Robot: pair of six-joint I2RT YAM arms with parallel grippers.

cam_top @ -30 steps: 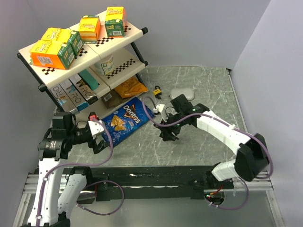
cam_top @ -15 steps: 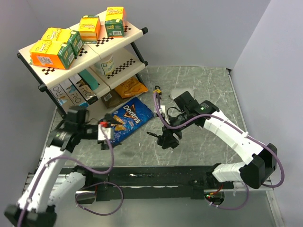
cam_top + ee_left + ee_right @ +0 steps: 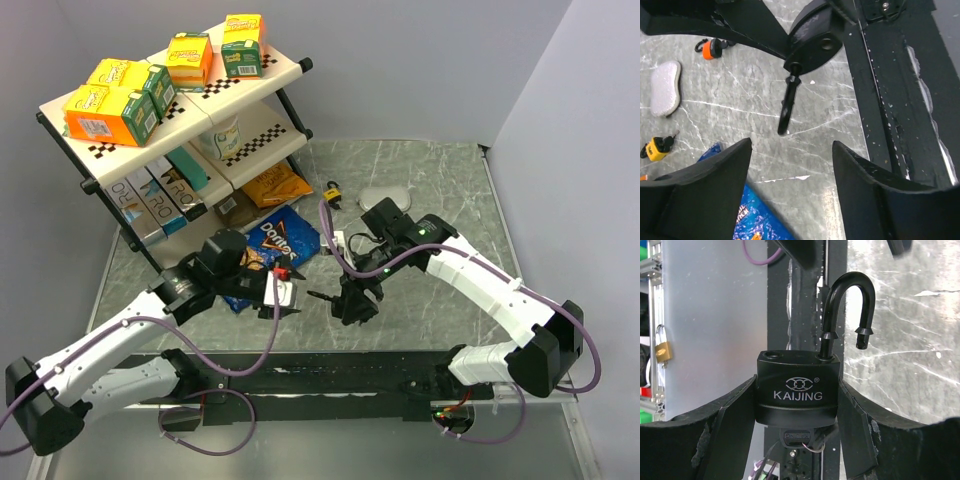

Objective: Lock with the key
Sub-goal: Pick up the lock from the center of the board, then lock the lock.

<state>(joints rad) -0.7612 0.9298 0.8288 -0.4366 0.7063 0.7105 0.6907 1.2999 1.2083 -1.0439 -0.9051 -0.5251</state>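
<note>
My right gripper is shut on the body of a black padlock marked KAIJING and holds it above the table. Its black shackle is swung open. The key, a black head on a thin ring, sits in the lock's bottom between my fingers. In the top view the right gripper points left, with the padlock at its tip. My left gripper is open and empty, just left of the shackle. In the left wrist view the left gripper gapes below the hanging shackle.
A blue Doritos bag lies under the left arm. A yellow-orange padlock and a white pad lie at the back. A three-tier shelf with cartons stands at the far left. The black base rail runs along the near edge.
My left arm has swung right across the chip bag until its open gripper faces the padlock. My right gripper has moved the padlock slightly toward the near edge.
</note>
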